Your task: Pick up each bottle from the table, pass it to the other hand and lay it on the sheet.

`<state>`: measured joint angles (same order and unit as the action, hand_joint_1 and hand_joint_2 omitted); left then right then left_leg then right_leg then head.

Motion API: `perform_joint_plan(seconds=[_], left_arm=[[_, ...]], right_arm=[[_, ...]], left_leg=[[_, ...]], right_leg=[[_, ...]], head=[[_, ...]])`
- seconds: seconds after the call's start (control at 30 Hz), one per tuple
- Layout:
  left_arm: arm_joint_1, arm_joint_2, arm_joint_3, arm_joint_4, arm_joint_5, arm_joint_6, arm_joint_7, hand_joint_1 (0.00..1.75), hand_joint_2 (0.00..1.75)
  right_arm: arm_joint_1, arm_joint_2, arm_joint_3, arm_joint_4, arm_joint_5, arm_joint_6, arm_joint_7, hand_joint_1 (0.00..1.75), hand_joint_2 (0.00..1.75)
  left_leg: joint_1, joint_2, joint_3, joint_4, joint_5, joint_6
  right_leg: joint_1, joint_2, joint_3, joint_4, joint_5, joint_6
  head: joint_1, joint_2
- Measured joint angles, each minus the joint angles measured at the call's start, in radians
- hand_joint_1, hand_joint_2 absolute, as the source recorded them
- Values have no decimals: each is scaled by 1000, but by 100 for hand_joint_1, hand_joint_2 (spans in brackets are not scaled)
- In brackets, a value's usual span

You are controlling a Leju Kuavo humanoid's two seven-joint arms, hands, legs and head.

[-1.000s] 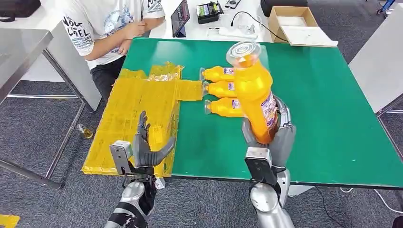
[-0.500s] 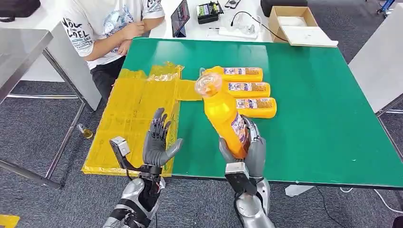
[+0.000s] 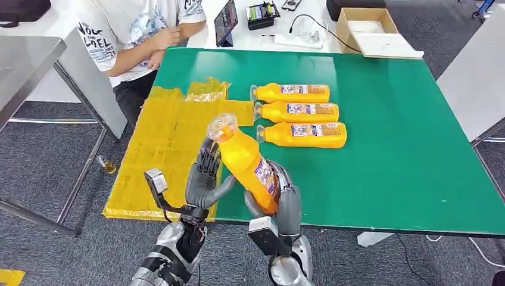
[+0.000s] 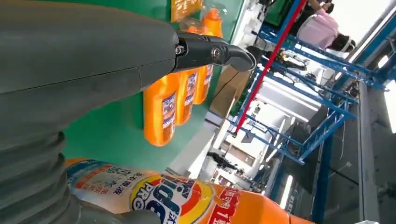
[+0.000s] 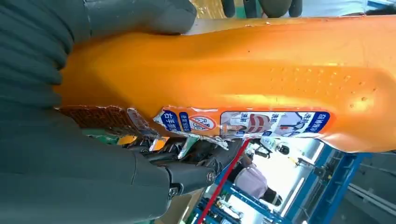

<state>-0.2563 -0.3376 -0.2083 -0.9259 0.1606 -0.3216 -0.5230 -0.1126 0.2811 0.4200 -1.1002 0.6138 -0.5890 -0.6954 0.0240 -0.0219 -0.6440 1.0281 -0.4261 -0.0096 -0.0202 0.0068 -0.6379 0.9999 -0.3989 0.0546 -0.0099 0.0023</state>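
The right hand [image 3: 280, 199] grips the bottle [image 3: 245, 159] low, neck tilted toward 11 o'clock above the tabletop's [image 3: 417, 149] near edge. The left hand's [image 3: 202, 182] fingers [image 3: 208, 161] spread wide just beside it; releasing early could drop the bottle.

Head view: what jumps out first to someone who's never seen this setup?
The orange bottle held tilted in the right hand near the front edge of the green table, with the left hand open right beside it. Next, three more bottles lying side by side mid-table, and the crinkled yellow sheet over the table's left edge. A person sits at the far left corner.
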Motion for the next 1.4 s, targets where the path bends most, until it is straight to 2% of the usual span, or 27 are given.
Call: perform_joint_plan(seconds=[0.5, 0.9, 1.03, 1.2, 1.4], left_arm=[[-1, 6, -4, 10, 8, -31, 0, 0, 175], [-17, 12, -72, 45, 40, -88, -2, 0, 175], [-1, 20, -75, 44, 53, -69, 2, 0, 175], [13, 31, -74, 39, 55, -63, 5, 0, 175], [13, 32, -75, 38, 55, -63, 8, 0, 175]], right_arm=[[-22, 5, 15, 48, 5, 0, 0, 175, 175], [-121, 39, 57, 309, -25, -46, -2, 175, 175], [-111, 27, -18, 266, -78, -61, -2, 175, 175], [-86, 16, -120, 179, -37, -27, -2, 175, 175], [-85, 29, -150, 187, 53, -23, -2, 175, 175]], left_leg=[[0, 0, 0, 0, 0, 0], [0, 0, 0, 0, 0, 0], [0, 0, 0, 0, 0, 0], [0, 0, 0, 0, 0, 0], [0, 0, 0, 0, 0, 0]], right_leg=[[0, 0, 0, 0, 0, 0], [0, 0, 0, 0, 0, 0], [0, 0, 0, 0, 0, 0], [0, 0, 0, 0, 0, 0], [0, 0, 0, 0, 0, 0]], head=[[0, 0], [0, 0], [0, 0], [0, 0], [0, 0]])
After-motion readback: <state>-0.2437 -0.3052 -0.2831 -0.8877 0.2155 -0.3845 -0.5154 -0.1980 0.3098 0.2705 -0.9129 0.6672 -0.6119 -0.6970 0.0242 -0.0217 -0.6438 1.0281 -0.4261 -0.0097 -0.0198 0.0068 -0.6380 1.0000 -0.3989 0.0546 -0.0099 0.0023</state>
